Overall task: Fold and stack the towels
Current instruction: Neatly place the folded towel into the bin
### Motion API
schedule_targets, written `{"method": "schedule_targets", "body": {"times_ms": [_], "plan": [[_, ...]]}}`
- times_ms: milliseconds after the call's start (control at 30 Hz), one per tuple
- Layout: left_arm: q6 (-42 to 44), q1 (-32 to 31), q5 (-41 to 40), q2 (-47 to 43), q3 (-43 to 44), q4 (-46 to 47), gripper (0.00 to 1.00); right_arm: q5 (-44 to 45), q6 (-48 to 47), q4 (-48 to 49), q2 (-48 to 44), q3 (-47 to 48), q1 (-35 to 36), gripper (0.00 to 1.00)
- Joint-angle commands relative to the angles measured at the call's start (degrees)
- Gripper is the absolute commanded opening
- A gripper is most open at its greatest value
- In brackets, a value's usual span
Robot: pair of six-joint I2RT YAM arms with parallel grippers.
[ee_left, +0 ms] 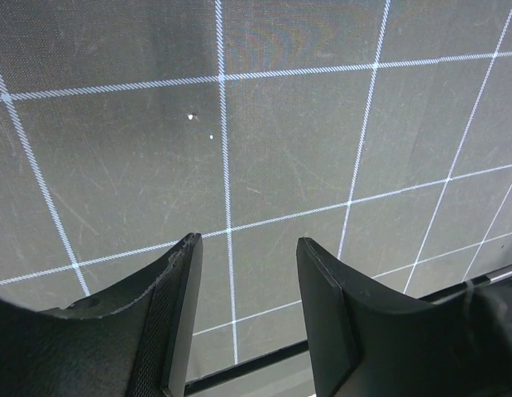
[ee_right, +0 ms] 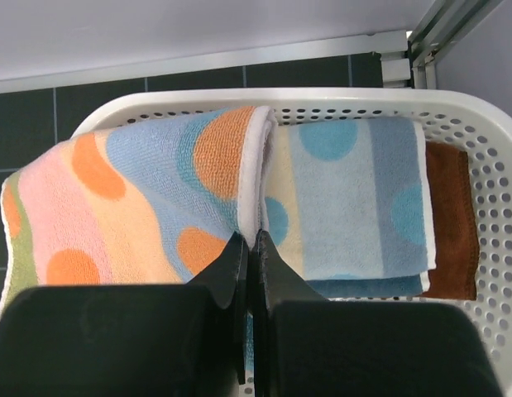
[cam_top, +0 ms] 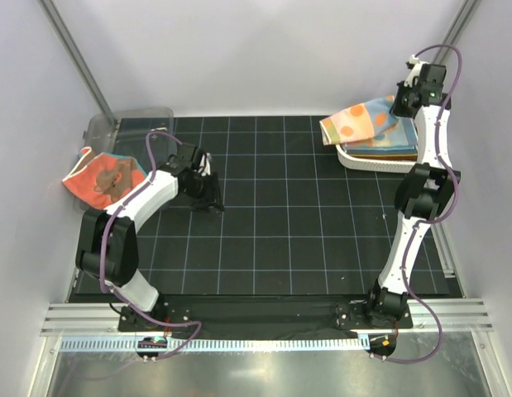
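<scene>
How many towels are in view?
4: a coral towel by the clear bin; in the white basket, an orange-dotted towel on top, a blue-dotted towel beside it, a brown towel beneath. More may be hidden.

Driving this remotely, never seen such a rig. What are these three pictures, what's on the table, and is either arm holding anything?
Two robot arms are bolted at the table's near edge. The overhead picture shows both: left arm, right arm. The other two come from a camera on each wrist, looking past its jaws. The left jaws stand open over bare black mat, holding nothing. The right jaws are shut at the hem of an orange-dotted towel draped over the white basket; whether they pinch it I cannot tell. Folded towels lie inside. A coral towel lies by a clear bin on the left.
</scene>
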Motion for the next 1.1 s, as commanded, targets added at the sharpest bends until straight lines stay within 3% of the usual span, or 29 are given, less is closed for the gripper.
{"method": "schedule_targets", "body": {"times_ms": [0, 700, 833, 900, 933, 1000, 1067], "plan": [[1.1, 0.0, 1.7, -0.1, 2.6, -0.5, 0.54, -0.8, 0.4, 3.3, 1.5, 3.8, -1.6, 0.01], [0.8, -0.1, 3.8, 0.6, 2.7, 0.0, 0.54, 1.5, 3.9, 5.8, 5.3, 5.2, -7.2, 0.03], [0.7, 0.0, 4.0, 0.6, 2.9, 0.0, 0.54, 0.9, 4.2, 7.1, 6.5, 5.2, -7.5, 0.20], [0.6, 0.0, 3.8, 0.4, 3.4, -0.4, 0.54, 0.9, 6.0, 7.8, 6.5, 4.9, -7.5, 0.39], [0.4, 0.0, 2.3, -0.5, 3.7, -0.7, 0.54, 0.8, 6.2, 7.4, 6.4, 5.3, -7.5, 0.53], [0.0, 0.0, -0.4, -1.8, 4.9, -1.4, 0.54, 0.7, 7.2, 6.7, 5.2, 5.6, -7.4, 0.62], [-0.8, 0.0, -9.0, -4.9, 8.4, -1.9, 0.55, 1.3, 9.1, 6.7, 1.5, 3.1, -7.0, 0.76]]}}
